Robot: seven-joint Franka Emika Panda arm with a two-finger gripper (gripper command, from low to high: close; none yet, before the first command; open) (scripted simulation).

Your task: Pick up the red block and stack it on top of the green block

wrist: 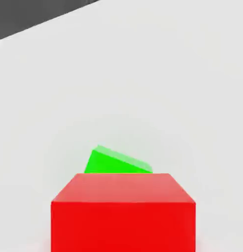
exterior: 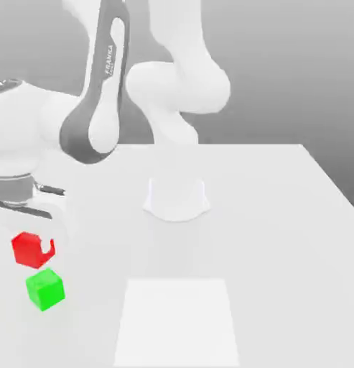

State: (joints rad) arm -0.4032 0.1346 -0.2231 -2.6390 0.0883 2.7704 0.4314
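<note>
Clutter is nil around the red block (exterior: 30, 249), which hangs clamped in the gripper (exterior: 37, 249) just above the green block (exterior: 45, 289), near the surface's (exterior: 280, 237) edge at the exterior view's left. A paler square patch (exterior: 178, 320) marks the white surface, against grey backdrop.

red block (exterior: 30, 249), small bright matte cube, held up off the white surface at the exterior view's left, just above and slightly left of green block (exterior: 45, 289). green block, same size, matte, resting flat on the surface, turned corner-on. in hand view, red block (wrist: 123, 211) close, partly covering green block (wrist: 116, 161) behind.
</note>
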